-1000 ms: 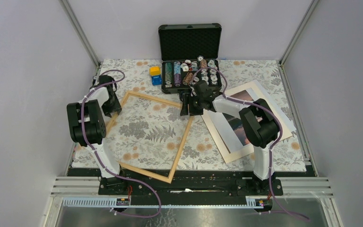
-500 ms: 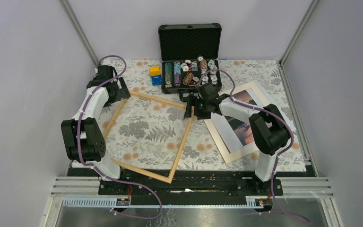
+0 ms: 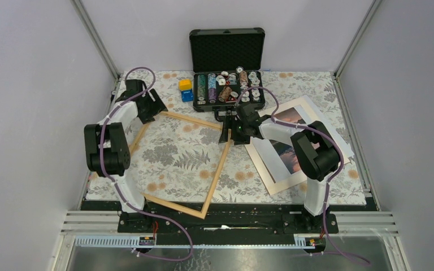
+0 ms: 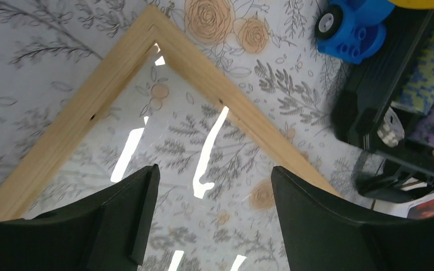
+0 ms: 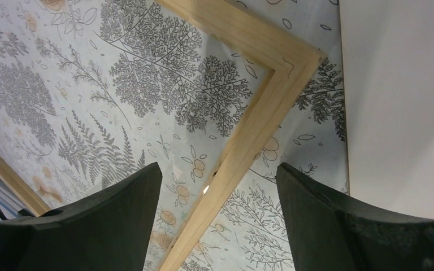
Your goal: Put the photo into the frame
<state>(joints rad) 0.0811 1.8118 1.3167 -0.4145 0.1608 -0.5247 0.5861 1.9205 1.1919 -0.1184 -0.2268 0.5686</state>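
The frame [image 3: 217, 169], thin light wood, lies flat and skewed on the floral cloth. My left gripper [image 3: 155, 109] hovers open over its far-left corner [image 4: 153, 20], with only the pane and cloth showing between its black fingers [image 4: 129, 217]. My right gripper [image 3: 228, 134] hangs open at the far-right corner [image 5: 302, 59], its fingers [image 5: 322, 217] on either side of the wooden rail [image 5: 234, 180] without touching it. The photo [image 3: 287, 148], a sunset print with a wide white border [image 5: 395, 101], lies to the right of the frame, partly hidden under the right arm.
An open black case [image 3: 226, 79] full of chips stands at the back, close beyond both grippers. A blue and yellow toy [image 3: 186, 89] sits beside it. A beige sheet [image 3: 280, 185] lies under the photo. Walls close in on the left and right.
The left arm has swung from the frame's left rail out to its far-left corner. Both grippers have opened wider. The right gripper stays at the far-right corner.
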